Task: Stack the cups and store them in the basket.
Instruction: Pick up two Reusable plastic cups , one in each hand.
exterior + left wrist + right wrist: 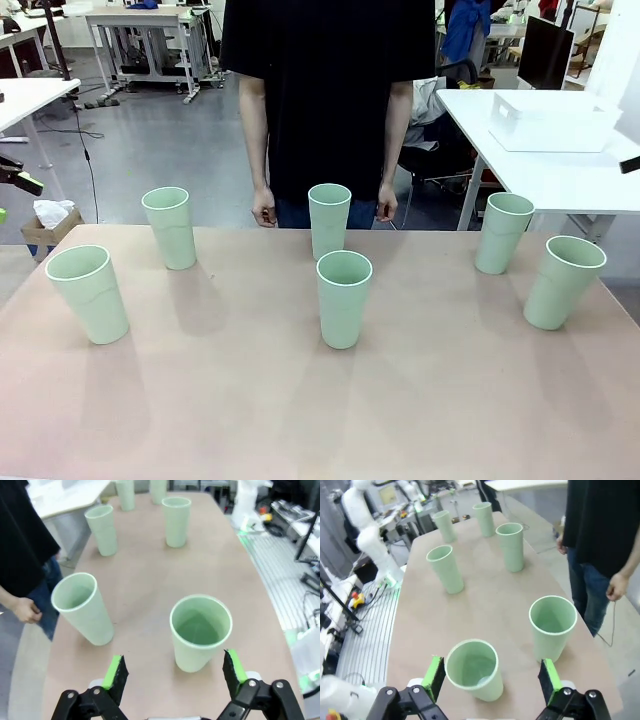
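Several pale mint-green cups stand upright and apart on the table: a left pair [87, 293] [170, 227], a middle pair [329, 220] [344, 298] and a right pair [502, 232] [563, 281]. The white basket [552, 122] sits on a separate white table at the back right. My left gripper [175, 672] is open, hovering just short of the nearest left cup [200, 630]. My right gripper [492, 677] is open too, above the nearest right cup [472, 669], with another cup [552, 625] beside it. Neither gripper holds anything.
A person in a black shirt stands at the far edge, hands [264, 208] [386, 203] hanging at the sides. The brown table [230, 400] has bare room in front. The other white arm [367, 525] shows far off in the right wrist view.
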